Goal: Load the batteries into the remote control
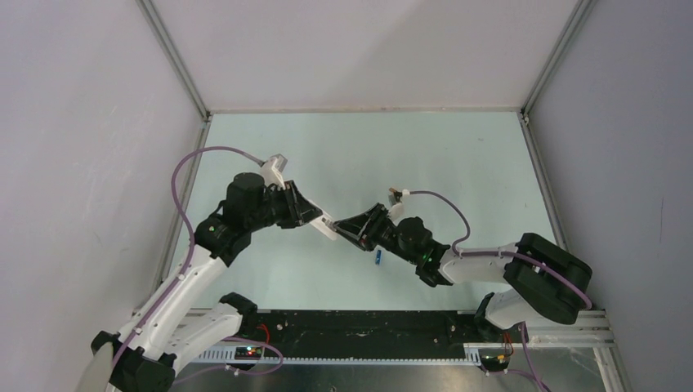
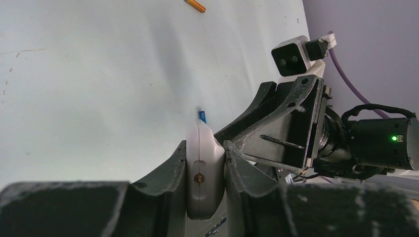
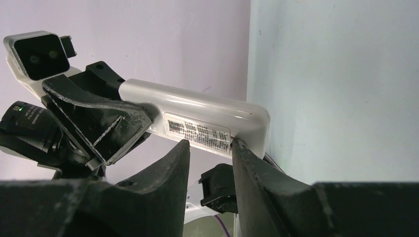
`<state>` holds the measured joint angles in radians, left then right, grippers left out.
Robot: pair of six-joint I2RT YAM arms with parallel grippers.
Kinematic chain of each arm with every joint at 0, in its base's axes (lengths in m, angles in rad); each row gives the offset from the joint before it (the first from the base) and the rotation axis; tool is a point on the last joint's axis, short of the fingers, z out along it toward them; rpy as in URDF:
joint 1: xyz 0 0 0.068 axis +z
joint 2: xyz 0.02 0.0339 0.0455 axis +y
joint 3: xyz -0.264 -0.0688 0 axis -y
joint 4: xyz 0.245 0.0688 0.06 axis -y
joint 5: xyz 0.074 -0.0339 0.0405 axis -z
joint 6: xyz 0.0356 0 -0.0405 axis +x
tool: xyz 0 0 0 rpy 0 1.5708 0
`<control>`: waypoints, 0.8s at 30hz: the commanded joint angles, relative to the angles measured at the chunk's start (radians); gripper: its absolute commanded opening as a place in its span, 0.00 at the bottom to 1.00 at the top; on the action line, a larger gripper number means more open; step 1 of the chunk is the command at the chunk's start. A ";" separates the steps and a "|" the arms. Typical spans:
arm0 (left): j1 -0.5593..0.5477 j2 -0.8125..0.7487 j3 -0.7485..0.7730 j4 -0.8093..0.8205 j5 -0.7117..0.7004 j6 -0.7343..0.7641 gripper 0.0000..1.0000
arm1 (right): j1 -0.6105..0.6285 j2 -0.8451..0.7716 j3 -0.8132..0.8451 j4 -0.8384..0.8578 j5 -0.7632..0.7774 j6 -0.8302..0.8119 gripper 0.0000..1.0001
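Observation:
My left gripper (image 2: 205, 163) is shut on the white remote control (image 2: 204, 170), clamping its broad faces and holding it above the table. In the top view the remote (image 1: 328, 229) sits between my left gripper (image 1: 319, 219) and my right gripper (image 1: 351, 229). In the right wrist view the remote's labelled back (image 3: 197, 129) faces my right gripper (image 3: 208, 145). Its jaws stand apart, tips against that back, with nothing between them. The blue battery (image 1: 377, 258) lies on the table under the right arm and shows just past the remote (image 2: 202, 116). The orange battery (image 2: 195, 5) lies farther off.
The pale green table (image 1: 458, 163) is boxed in by grey walls on the left, back and right. A black rail (image 1: 368, 327) with the arm bases runs along the near edge. The two wrists are close together at mid-table.

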<state>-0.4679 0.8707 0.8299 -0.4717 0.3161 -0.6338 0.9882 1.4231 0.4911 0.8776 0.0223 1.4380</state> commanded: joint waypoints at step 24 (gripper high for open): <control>-0.035 0.088 -0.041 -0.079 -0.041 0.084 0.00 | 0.004 0.061 0.092 0.405 -0.067 0.107 0.39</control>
<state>-0.4721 0.9203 0.8188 -0.4686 0.2665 -0.5915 0.9794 1.5070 0.4911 0.9417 0.0170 1.4845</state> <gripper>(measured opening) 0.294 0.401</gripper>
